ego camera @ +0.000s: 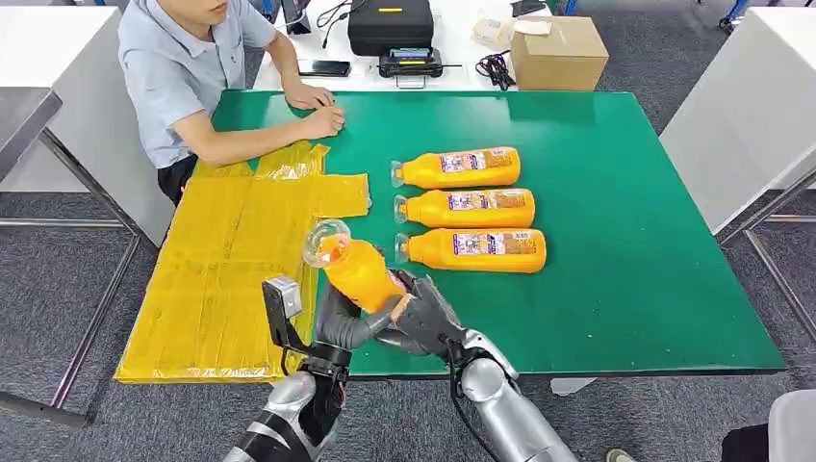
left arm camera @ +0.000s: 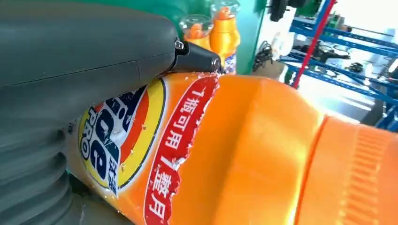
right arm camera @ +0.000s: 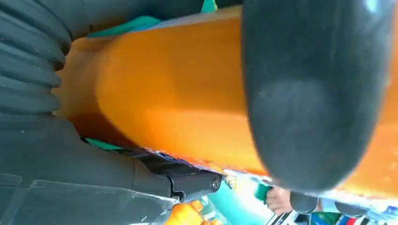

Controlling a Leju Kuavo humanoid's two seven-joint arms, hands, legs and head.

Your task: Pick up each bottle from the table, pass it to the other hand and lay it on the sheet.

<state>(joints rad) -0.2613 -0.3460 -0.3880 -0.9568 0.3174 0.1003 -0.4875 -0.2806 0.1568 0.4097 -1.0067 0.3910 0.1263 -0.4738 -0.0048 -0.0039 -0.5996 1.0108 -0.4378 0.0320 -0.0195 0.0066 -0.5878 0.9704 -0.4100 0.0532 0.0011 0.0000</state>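
Observation:
An orange bottle (ego camera: 358, 273) with a clear cap is held tilted above the green table's (ego camera: 625, 289) front edge, cap pointing up and away from me. My left hand (ego camera: 342, 322) grips its lower body from the left and my right hand (ego camera: 423, 313) is open against it from the right. Up close, the left wrist view has the bottle's label (left arm camera: 141, 150) under the left hand (left arm camera: 70, 70). The right hand (right arm camera: 56, 154) is open around the orange body (right arm camera: 173, 93). Three more bottles (ego camera: 460, 167) (ego camera: 469, 207) (ego camera: 476, 249) lie side by side on the table. The yellow sheet (ego camera: 231, 260) lies to the left.
A person sits at the table's far left corner with both hands (ego camera: 316, 108) resting on the green surface near the sheet. Behind the table stand a black case (ego camera: 390, 24), a phone (ego camera: 323, 67) and a cardboard box (ego camera: 558, 50). White tables flank both sides.

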